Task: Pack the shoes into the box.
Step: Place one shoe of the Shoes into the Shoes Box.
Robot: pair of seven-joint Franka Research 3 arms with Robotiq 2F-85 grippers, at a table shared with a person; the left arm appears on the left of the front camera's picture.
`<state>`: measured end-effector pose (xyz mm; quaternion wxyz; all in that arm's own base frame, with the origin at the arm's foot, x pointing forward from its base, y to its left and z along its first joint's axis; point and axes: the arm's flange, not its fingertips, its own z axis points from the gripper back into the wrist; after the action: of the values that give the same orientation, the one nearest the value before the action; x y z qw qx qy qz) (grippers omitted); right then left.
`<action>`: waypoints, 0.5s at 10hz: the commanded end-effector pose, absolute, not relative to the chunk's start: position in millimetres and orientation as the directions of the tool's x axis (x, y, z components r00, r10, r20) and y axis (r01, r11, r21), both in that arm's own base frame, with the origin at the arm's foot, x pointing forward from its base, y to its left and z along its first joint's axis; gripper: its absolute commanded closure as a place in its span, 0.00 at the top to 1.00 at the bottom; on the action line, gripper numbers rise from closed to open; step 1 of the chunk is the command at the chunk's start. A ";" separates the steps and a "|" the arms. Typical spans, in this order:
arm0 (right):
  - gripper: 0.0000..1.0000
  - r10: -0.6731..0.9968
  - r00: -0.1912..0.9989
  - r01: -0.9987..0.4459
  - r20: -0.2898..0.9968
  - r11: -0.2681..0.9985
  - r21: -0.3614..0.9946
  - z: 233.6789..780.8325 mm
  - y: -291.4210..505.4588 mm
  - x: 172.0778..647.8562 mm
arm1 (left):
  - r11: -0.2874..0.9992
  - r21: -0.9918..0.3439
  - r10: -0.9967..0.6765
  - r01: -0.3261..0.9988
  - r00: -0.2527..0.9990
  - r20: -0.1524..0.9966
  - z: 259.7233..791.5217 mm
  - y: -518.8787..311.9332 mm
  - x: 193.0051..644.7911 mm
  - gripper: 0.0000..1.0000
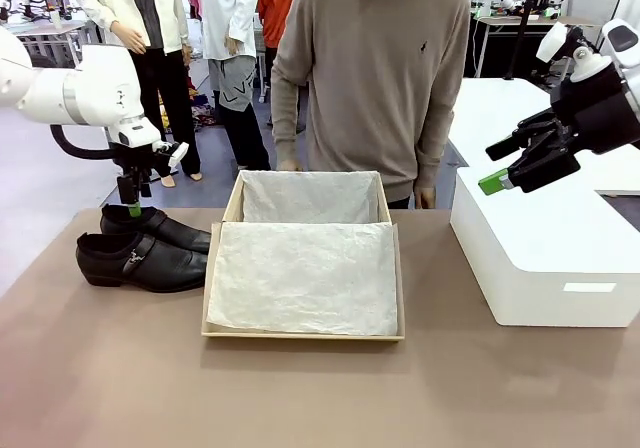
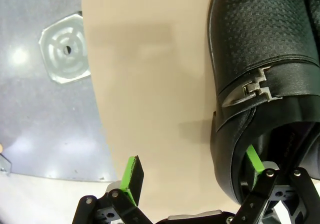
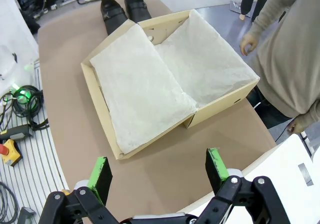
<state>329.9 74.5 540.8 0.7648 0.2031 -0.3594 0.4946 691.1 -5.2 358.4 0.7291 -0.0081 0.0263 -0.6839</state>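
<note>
The shoes [image 1: 140, 258] lie side by side on the table [image 1: 300, 398], at the robot's left. Their long axes run across the table, heels toward the left table edge, toes just beside the left wall of the shoebox [image 1: 207, 298].

The left gripper [image 1: 133, 206] stands directly above the heel end of the farther shoe [image 2: 260, 49], pointing down. Its jaws are apart and straddle the side wall of the shoe at the opening – one green pad [image 2: 254, 165] inside the shoe, the other over bare table. Contact between pad and leather cannot be confirmed from the wrist view. The left arm is the nearer arm by a wide margin.

The right gripper [image 1: 497, 165] hangs high over the white block [image 1: 545, 258], jaws apart, holding nothing, well apart from the shoes.

The shoebox is open: the compartment is at the far side, with the flat lid toward the robot. White tissue paper [image 1: 305, 278] covers both.

Clearances – the heels lie near the left table edge. A transfer has to lift over the box wall, and the person's hand [image 1: 290, 165] rests near the far rim.
</note>
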 end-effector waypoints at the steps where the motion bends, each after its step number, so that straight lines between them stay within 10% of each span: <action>1: 1.00 0.605 0.222 -0.913 0.765 0.404 -0.054 540.5 74.3 333.5 | 0.064 -0.097 -0.998 0.993 0.060 -0.037 354.7 -4.5 700.8 1.00; 5: 1.00 0.605 0.222 -0.913 0.765 0.404 -0.054 540.5 74.3 333.5 | 0.060 -0.173 -0.998 0.983 0.054 -0.041 338.1 -6.6 700.1 1.00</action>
<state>329.9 74.6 540.8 0.7648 0.2031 -0.3594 0.4946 691.9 -6.9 334.2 0.7267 -0.0429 0.0620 -0.6829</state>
